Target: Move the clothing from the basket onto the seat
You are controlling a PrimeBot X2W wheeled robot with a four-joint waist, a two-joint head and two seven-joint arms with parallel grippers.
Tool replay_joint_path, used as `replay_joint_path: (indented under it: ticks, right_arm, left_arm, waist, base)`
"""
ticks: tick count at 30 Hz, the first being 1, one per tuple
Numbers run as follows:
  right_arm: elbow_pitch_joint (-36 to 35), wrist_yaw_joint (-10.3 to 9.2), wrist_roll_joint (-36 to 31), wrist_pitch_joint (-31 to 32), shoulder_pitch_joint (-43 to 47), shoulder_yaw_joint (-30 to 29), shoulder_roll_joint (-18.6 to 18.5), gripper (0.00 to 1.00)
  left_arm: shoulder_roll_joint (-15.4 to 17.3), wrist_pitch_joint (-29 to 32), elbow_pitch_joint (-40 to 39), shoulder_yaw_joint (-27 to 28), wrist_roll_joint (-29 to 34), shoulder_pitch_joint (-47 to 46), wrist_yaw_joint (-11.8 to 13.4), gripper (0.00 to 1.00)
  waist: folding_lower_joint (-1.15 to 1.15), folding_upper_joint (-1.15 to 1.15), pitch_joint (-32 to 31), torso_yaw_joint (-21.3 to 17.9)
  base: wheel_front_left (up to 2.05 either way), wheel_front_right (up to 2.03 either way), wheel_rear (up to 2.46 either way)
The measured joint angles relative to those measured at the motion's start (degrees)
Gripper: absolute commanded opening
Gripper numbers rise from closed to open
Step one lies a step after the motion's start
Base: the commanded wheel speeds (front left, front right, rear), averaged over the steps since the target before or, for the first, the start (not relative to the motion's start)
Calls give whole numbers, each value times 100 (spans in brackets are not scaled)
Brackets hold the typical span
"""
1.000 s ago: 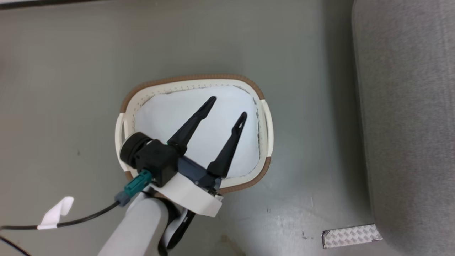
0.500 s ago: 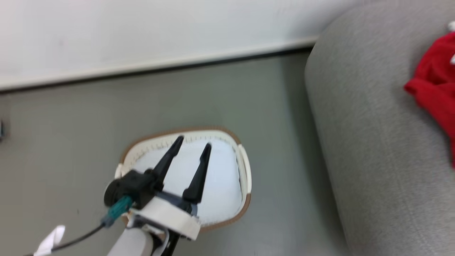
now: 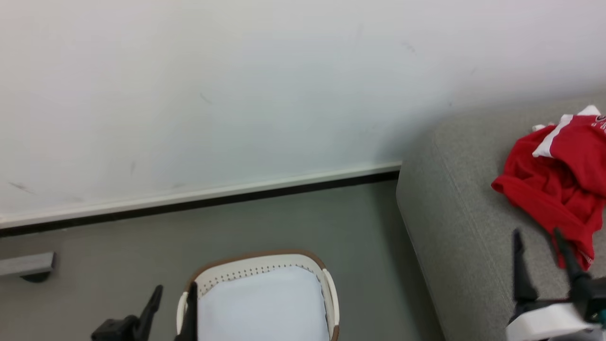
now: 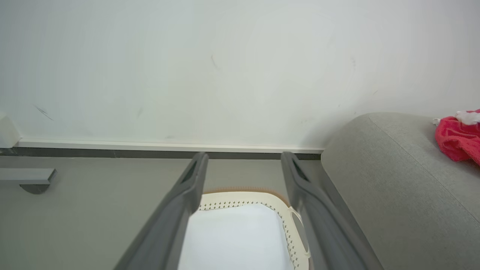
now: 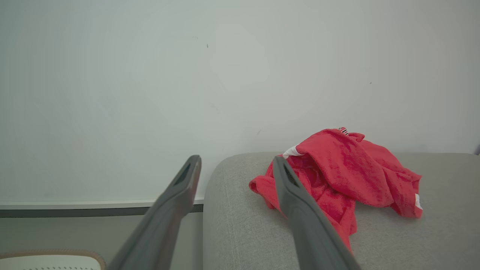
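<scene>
at the far left, a short grey bar (image 3: pixel 26 264) is sitting low on the floor (image 3: pixel 284 218) near the wall (image 3: pixel 236 94). next along, the left gripper (image 3: pixel 175 285) is hovering at the near left edge of the basket (image 3: pixel 255 256), its two dark fingers spread apart and holding nothing. the basket is standing on the floor with a plain white pad (image 3: pixel 262 303) lying inside it. to the right, the grey sofa (image 3: pixel 454 213) is standing apart from the basket, a strip of floor between them. the red clothing (image 3: pixel 554 184) with white trim is lying crumpled on the sofa seat, toward the far right. the right gripper (image 3: pixel 537 231) is hovering over the seat on the near side of the clothing, fingers released wide and gripping nothing. one fingertip is overlapping the cloth's near hem; whether it is touching, i cannot tell.
</scene>
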Motion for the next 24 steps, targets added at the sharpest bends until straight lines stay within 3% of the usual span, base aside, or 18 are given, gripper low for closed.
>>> replay_joint_path:
  ticks: [3,8,16,24]
  right_arm:
    - [-52,0,348,1,365,489,14,100]
    - [-74,0,293,0,795,1095,34,100]
    - [84,0,552,1,1038,1285,18,100]
    - [367,0,591,1,1068,1343,18,100]
  left_arm:
    - [-43,-4,-57,330,22,145,-68,100]
    - [-227,-8,-53,792,281,448,-266,100]
    - [-553,-8,5,1429,713,712,-591,100]
    - [-720,-8,59,1681,1036,777,-723,100]
  waist:
    - [0,0,-218,55]
    - [1,0,-393,130]
    - [2,0,-551,172]
    - [3,0,-631,300]
  base:
    - [0,0,0]
    - [0,0,0]
    - [0,0,0]
    - [0,0,0]
